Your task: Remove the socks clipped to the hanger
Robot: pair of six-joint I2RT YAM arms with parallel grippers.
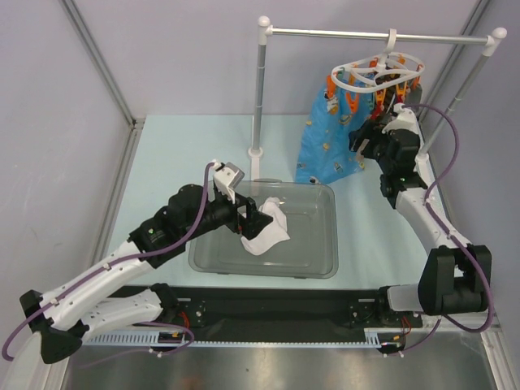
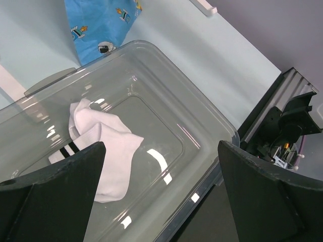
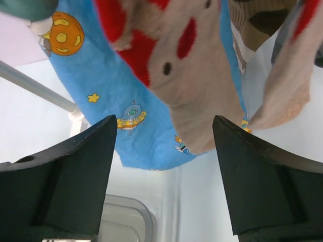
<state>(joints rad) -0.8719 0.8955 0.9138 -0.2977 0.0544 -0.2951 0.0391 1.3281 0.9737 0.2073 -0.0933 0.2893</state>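
A: Entry one, nearest. What is listed?

B: Left gripper (image 2: 161, 148), jaws spread wide, nothing held, positioned over the clear bin (image 1: 213, 262). One white sock (image 2: 117, 143) is laid inside the bin, partly hidden by one finger in the wrist view.

A: Entry two?

B: Right gripper (image 3: 164, 123), raised at the far right. Its jaws are parted and nothing is clamped.

A: And what is entered beyond it?

B: Beige-and-red sock (image 3: 189, 93), hung straight ahead of the parted jaws and roughly centred on the gap, with its long axis run downward. Whether it is touched by the fingers cannot be told. A blue printed cloth (image 3: 108, 83) is recorded behind it and a brown-striped sock (image 3: 255, 17) to one side. All are clipped to the hanger (image 1: 378, 71), which is hooked on the rail stand (image 1: 260, 97).

A: Which arm is assigned?

B: The right is judged the nearer, and the left is well apart. A closing across the sock's width and a downward pull are judged to be required.
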